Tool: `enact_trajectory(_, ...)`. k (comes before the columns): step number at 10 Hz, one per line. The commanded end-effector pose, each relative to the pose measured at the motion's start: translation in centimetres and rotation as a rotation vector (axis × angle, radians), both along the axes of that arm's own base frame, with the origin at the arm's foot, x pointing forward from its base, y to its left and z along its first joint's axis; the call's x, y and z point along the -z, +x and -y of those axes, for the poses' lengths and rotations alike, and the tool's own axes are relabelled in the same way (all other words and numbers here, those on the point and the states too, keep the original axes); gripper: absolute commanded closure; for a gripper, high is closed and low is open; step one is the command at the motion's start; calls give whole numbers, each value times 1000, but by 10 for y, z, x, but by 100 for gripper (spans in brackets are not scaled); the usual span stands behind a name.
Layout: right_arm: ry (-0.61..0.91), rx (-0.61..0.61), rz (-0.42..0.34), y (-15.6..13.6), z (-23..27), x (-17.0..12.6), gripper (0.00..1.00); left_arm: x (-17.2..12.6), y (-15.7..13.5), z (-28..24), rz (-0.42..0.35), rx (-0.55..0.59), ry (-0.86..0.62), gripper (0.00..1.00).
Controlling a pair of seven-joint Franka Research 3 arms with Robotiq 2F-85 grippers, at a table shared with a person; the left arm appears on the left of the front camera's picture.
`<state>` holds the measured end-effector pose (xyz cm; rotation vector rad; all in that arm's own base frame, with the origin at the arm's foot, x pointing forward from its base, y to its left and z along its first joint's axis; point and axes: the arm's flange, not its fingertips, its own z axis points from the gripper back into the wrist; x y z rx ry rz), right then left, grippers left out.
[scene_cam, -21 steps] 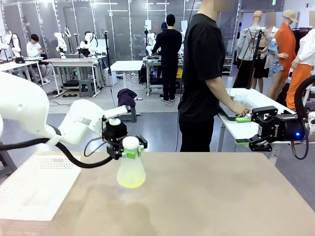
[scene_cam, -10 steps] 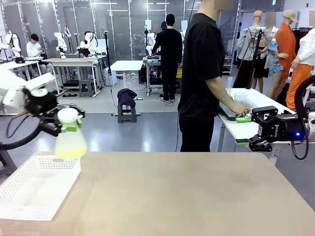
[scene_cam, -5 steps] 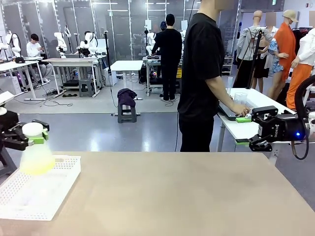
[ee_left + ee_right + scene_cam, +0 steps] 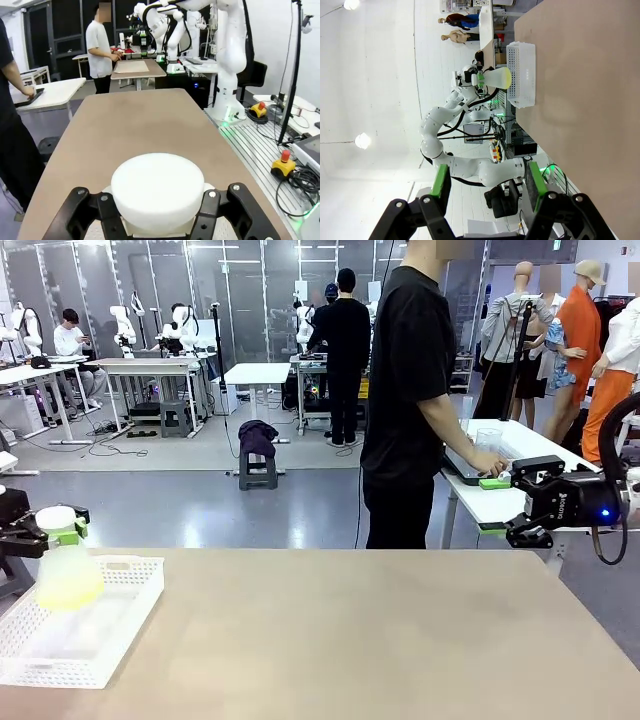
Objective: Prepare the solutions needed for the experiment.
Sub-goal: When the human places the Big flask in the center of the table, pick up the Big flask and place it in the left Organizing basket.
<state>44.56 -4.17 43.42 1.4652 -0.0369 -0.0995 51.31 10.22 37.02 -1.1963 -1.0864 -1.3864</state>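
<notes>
Solutions (image 4: 68,592) above basket (image 4: 120,630) edge

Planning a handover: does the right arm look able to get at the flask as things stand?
Probably not easily. The flask is held by the left gripper over the white basket at the table's far left, while the right gripper hangs open off the table's right end.
</notes>
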Motion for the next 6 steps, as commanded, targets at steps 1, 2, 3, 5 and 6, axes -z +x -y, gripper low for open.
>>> enact_trajectory(1, 4, -3, 4, 0, 0, -2, 24, 2, 13, -8, 14, 32, -35, 100)
enact_trajectory(2, 4, -3, 4, 0, 0, -2, 24, 14, 18, -10, 18, 49, -35, 100)
enact_trajectory(3, 4, -3, 4, 0, 0, -2, 24, 23, 22, -13, 17, 51, -57, 100)
enact_trajectory(5, 4, -3, 4, 0, 0, -2, 24, 41, 27, -16, 25, 80, -80, 100)
enact_trajectory(6, 4, -3, 4, 0, 0, -2, 24, 54, 29, -18, 41, 96, -96, 100)
